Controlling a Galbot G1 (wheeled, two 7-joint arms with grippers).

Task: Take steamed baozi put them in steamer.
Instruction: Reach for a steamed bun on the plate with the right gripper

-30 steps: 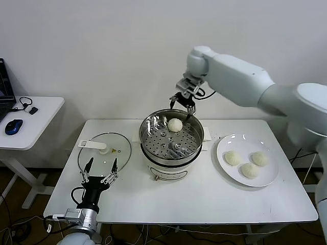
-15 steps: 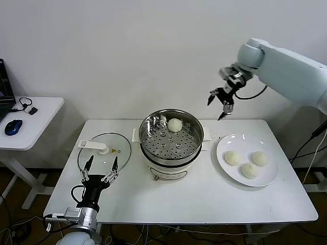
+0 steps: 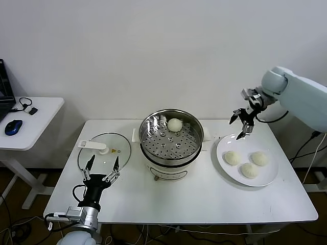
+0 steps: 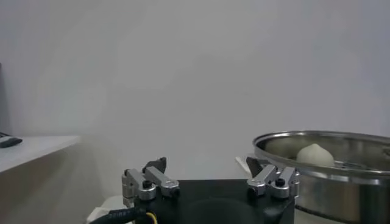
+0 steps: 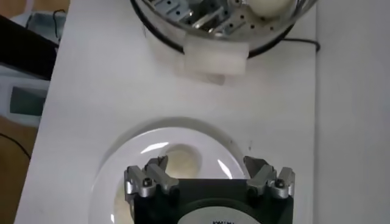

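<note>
Steel steamer (image 3: 172, 139) holds one baozi (image 3: 175, 124); your right gripper (image 3: 241, 122) hangs spread and empty over the plate (image 3: 225, 169) near the table's right edge, while your left gripper (image 3: 100, 167), spread too, idles at the front-left corner.

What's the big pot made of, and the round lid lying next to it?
The steamer looks like polished steel: it is shiny and mirror-like, with a perforated tray, on a white, probably plastic, base. The lid seems to be clear glass, since the table shows through it.
</note>
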